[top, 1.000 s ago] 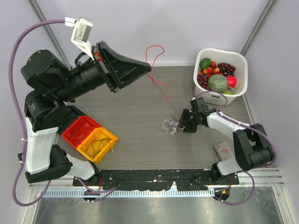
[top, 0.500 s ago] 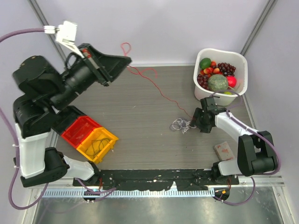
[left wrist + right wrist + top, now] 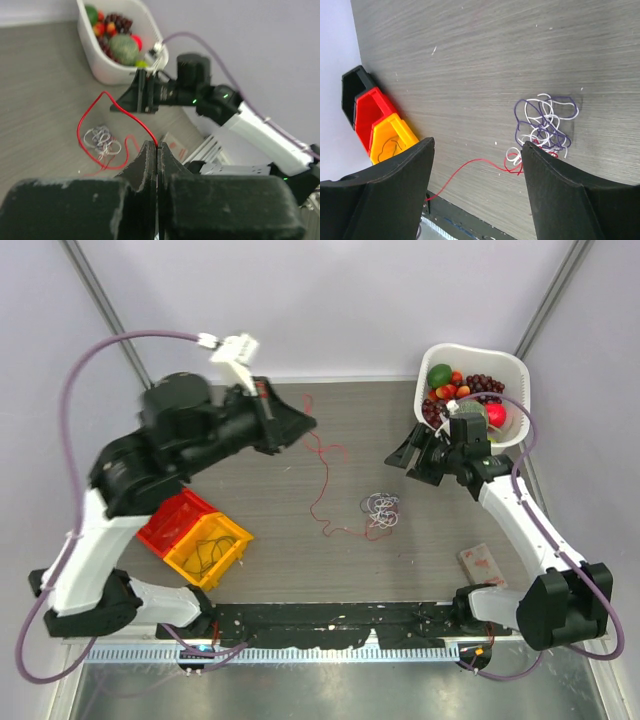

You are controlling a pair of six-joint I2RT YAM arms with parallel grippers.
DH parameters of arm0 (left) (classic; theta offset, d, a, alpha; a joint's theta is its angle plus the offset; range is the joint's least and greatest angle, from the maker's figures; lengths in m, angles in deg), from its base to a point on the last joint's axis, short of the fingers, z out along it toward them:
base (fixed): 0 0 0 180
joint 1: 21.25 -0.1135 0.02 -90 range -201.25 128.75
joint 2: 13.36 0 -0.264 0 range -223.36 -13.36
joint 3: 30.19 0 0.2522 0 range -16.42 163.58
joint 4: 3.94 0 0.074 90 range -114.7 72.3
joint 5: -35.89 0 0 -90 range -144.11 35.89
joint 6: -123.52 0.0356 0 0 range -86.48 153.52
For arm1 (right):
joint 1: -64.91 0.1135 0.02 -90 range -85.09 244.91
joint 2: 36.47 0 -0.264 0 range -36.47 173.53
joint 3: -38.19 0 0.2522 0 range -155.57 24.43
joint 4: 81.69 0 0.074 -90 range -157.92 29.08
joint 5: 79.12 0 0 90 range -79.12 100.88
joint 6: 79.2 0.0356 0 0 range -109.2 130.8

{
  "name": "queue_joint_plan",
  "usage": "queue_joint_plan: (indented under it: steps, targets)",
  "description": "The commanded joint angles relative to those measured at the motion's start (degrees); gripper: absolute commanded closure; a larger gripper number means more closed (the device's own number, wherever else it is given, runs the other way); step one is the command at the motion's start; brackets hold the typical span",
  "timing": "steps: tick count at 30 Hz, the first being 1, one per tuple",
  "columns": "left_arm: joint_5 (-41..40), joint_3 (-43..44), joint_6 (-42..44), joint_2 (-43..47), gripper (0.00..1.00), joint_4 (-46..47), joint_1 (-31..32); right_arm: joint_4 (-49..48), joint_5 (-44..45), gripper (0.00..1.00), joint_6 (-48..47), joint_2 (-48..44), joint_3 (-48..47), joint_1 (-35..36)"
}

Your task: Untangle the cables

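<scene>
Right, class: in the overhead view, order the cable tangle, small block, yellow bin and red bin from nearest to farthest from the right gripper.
1. Cable tangle, mid-table, just nearside of the right gripper.
2. Small block, near edge on the right.
3. Yellow bin, near-left of the table.
4. Red bin, beside the yellow one, further left.
</scene>
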Motion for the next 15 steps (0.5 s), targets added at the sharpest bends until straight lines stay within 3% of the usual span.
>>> queue_joint_plan:
  steps: [1, 6, 12, 15]
  targets:
    - [3.59, 0.32, 0.19, -2.06, 1.0, -0.37, 0.14, 2.71, 2.32, 0.26, 1.3, 2.05, -4.15, 0.19]
    - [6.82, 2.95, 1.51, -3.64, 1.0, 1.04, 0.05, 2.62, -0.32, 0.28, -0.46, 1.96, -1.35, 6.07]
    - [11.23, 7.96, 2.3, -4.52, 1.0, 2.36, -0.04, 1.75, 6.35, 0.44, 3.13, 2.65, 5.42, 9.77]
    - [15.52, 16.73, 2.39, -6.1, 1.0, 2.36, 0.05, -1.77, 8.02, 0.51, 7.53, 6.69, 8.5, 10.92]
